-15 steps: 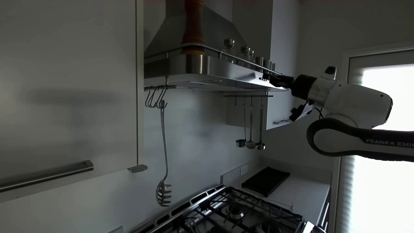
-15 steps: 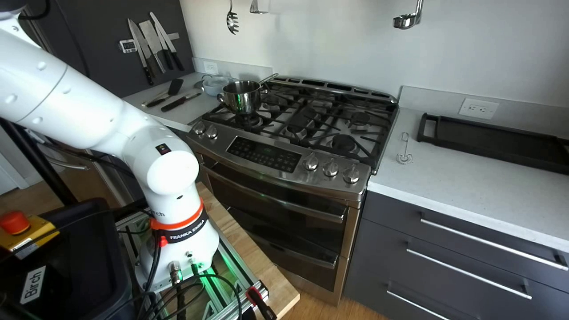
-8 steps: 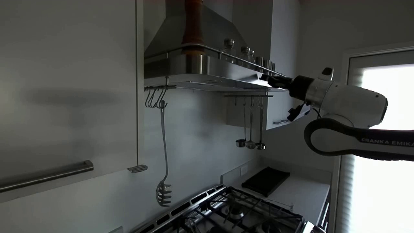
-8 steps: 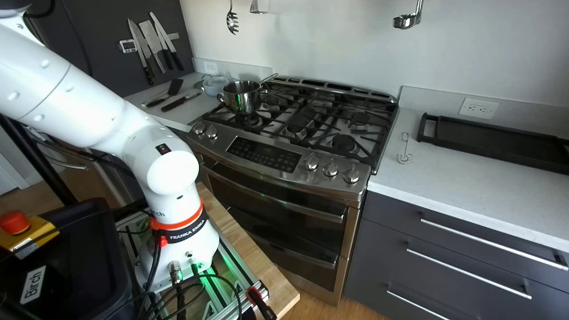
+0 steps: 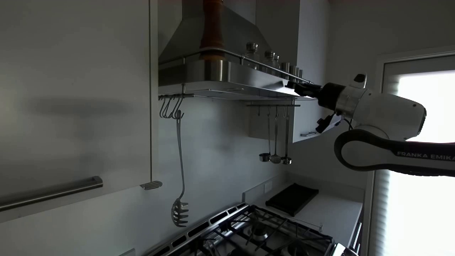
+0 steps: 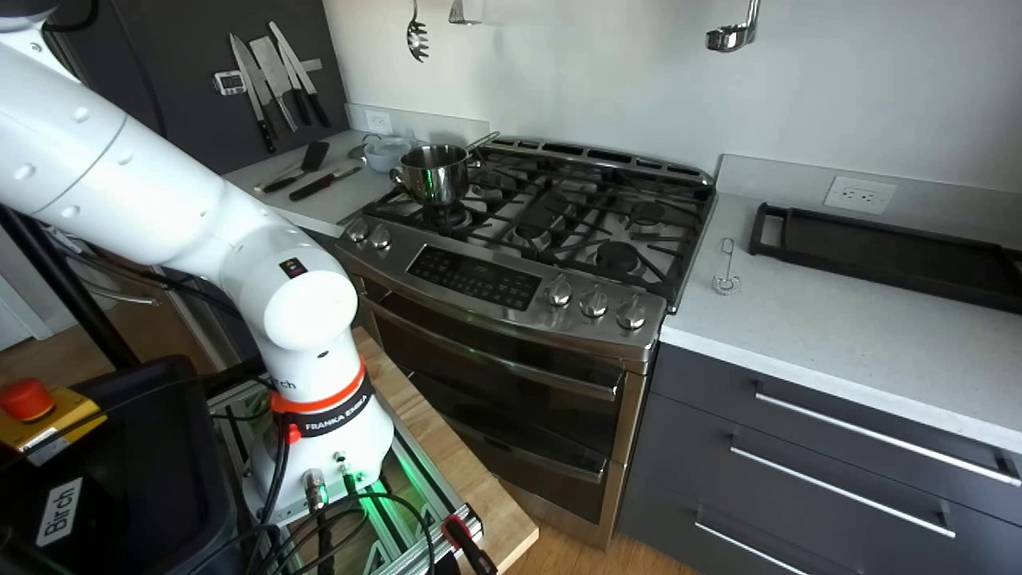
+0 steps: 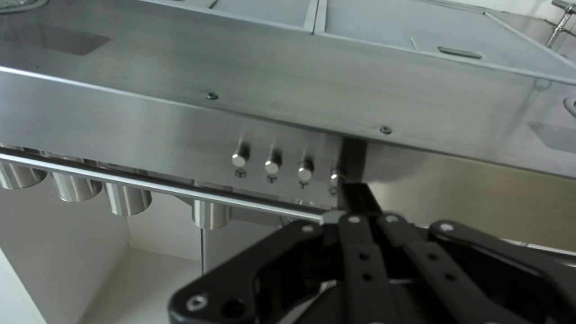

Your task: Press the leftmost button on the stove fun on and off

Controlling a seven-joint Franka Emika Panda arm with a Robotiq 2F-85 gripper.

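The steel stove hood [image 5: 256,76] hangs over the stove in an exterior view and fills much of the wrist view [image 7: 279,85], which stands upside down. Several small round silver buttons sit in a row on its front, with small symbols beside them. The end button [image 7: 337,173], rightmost in the wrist picture, is partly covered by my fingertips. My black gripper [image 7: 358,189] is shut with its fingers together and nothing between them. Its tips are at or beside that button; I cannot tell whether they touch it. In an exterior view the gripper [image 5: 288,85] reaches the hood front and hides the buttons.
A rail [image 7: 252,202] runs along the hood edge, with metal canisters [image 7: 128,198], glass jars [image 5: 252,53] and a wooden mill [image 5: 212,28] behind it. Utensils [image 5: 275,158] hang below the hood. A pot [image 6: 435,176] stands on the stove [image 6: 479,299].
From one second to half a second ago, the gripper and arm moved slightly toward the hood, covering the buttons in an exterior view. Since then the arm looks still.
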